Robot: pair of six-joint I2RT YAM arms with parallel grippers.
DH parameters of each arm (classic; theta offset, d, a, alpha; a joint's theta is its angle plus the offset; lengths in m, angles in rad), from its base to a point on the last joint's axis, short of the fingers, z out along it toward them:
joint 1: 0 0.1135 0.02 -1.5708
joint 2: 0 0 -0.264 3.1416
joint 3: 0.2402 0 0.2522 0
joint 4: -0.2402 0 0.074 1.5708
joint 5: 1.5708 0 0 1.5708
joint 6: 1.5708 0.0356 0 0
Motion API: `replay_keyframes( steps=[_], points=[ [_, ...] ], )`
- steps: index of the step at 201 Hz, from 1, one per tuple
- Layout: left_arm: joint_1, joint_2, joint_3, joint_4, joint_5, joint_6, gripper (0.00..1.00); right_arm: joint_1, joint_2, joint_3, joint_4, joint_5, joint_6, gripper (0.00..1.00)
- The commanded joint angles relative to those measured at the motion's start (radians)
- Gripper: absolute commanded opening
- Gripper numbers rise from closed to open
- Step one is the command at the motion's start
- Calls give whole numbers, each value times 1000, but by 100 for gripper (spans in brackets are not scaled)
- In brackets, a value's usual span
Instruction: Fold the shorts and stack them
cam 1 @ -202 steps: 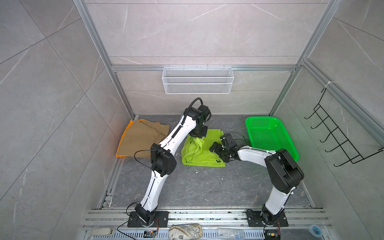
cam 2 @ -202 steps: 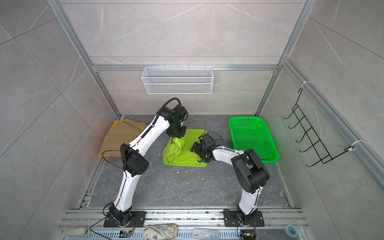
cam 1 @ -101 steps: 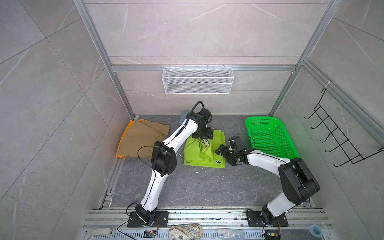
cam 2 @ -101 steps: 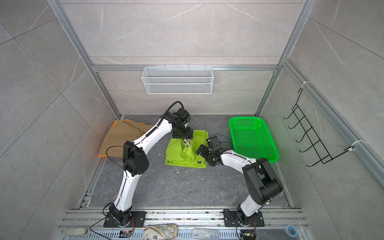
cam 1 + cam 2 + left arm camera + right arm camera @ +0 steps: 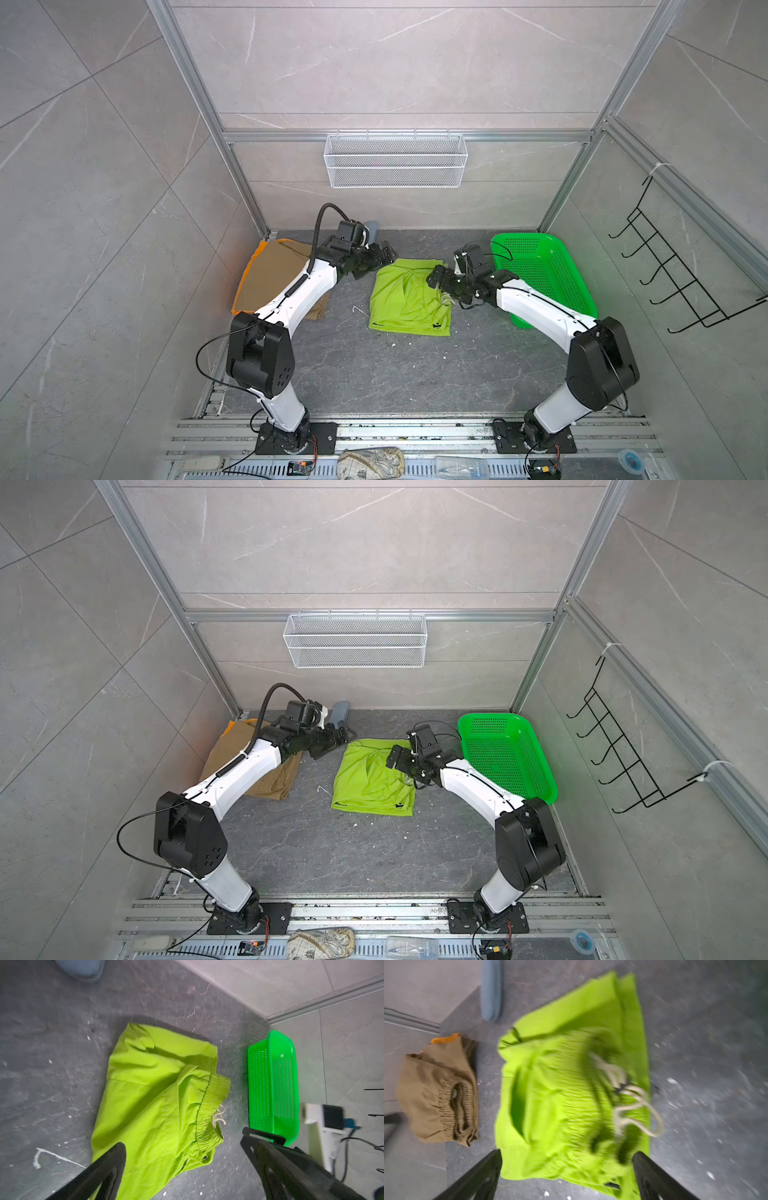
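Khaki shorts lying on orange shorts, 9 o'clock | lime shorts being folded, unstacked | both jaws being held wide, empty

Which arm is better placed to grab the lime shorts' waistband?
Right, likely: the right jaws stand open over the lime shorts at the waistband; the left jaws are by the far corner.

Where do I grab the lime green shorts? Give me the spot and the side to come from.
Pinch the bunched elastic waistband of the lime green shorts, on the edge facing the green basket, coming in from that side with the right pincer. The gathers stand up as a ridge there, while the rest lies flat. Probably best to avoid the loose drawstring.
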Motion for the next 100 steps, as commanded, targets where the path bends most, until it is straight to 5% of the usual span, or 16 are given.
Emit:
replay_keyframes(
  steps=[1,61,100],
  points=[
    [-17,0,-168,311,96,-221,100,29,36,83,-63,29,-45,100],
    [-47,9,-412,539,68,-328,100,18,281,173,175,-155,99,100],
    [-56,9,-564,605,46,-348,100,-31,397,156,215,-139,37,100]
  ],
)
